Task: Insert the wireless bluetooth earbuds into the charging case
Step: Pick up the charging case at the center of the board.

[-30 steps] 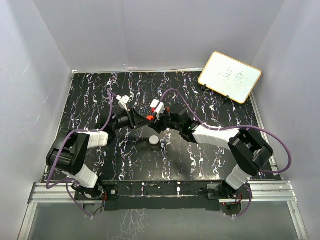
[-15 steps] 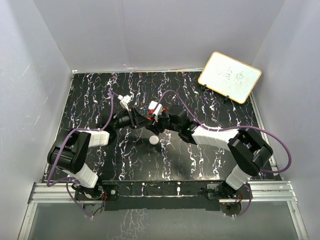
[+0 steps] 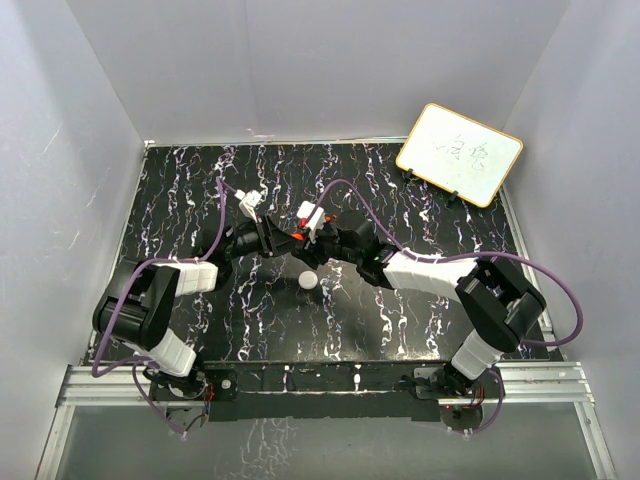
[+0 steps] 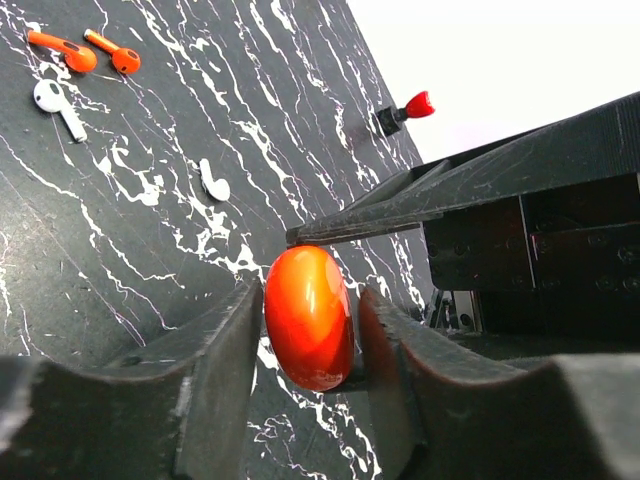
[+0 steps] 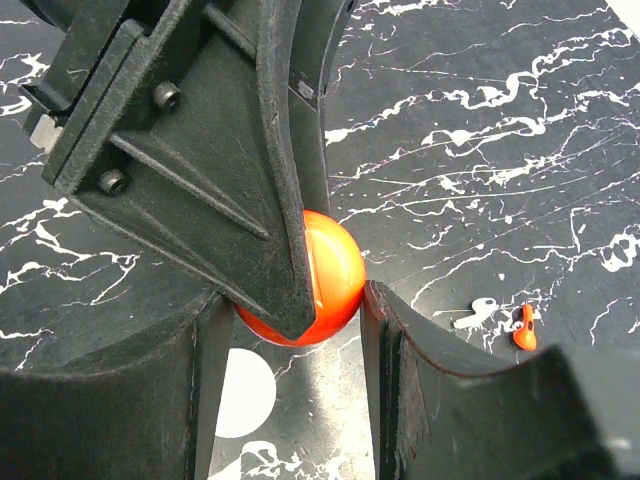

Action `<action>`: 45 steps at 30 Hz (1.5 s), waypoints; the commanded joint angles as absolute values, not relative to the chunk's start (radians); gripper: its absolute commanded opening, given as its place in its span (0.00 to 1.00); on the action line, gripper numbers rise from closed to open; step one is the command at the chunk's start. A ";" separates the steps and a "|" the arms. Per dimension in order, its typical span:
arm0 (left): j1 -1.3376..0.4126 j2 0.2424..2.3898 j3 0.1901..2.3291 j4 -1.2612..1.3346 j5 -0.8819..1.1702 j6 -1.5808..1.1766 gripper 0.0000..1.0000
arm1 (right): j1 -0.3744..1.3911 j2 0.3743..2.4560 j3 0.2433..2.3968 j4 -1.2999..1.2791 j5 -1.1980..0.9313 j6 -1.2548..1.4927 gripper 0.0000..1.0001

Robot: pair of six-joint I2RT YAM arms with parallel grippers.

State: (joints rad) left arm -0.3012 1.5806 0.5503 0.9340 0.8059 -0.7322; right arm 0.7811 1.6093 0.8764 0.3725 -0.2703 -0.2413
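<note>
Red case (image 4: 308, 330) on edge, long axis upright in left wrist view, clamped by left gripper (image 4: 310, 290) and right gripper (image 5: 292, 295).

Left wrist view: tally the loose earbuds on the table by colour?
Orange-red earbuds: 2
White earbuds: 2
Total: 4

Bright even light; glossy highlights on charging case (image 4: 308, 330).
</note>
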 commanded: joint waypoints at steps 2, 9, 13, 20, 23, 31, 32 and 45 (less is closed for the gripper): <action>-0.301 1.530 0.549 0.952 0.818 -0.722 0.36 | 0.786 1.602 0.910 0.455 -0.243 -0.249 0.02; -0.301 1.520 0.545 0.944 0.818 -0.723 0.50 | 0.786 1.615 0.909 0.466 -0.222 -0.249 0.01; -0.301 1.516 0.539 0.941 0.816 -0.721 0.50 | 0.785 1.620 0.908 0.472 -0.210 -0.249 0.00; -0.301 1.514 0.528 0.936 0.813 -0.720 0.47 | 0.786 1.618 0.898 0.494 -0.187 -0.244 0.00; -0.301 1.512 0.521 0.934 0.813 -0.719 0.46 | 0.786 1.616 0.896 0.500 -0.178 -0.244 0.00; -0.301 1.510 0.512 0.933 0.809 -0.721 0.42 | 0.785 1.616 0.889 0.521 -0.151 -0.233 0.00; -0.301 1.511 0.512 0.934 0.809 -0.721 0.41 | 0.786 1.617 0.888 0.523 -0.147 -0.233 0.00; -0.301 1.527 0.510 0.956 0.815 -0.729 0.12 | 0.786 1.623 0.887 0.545 -0.120 -0.224 0.00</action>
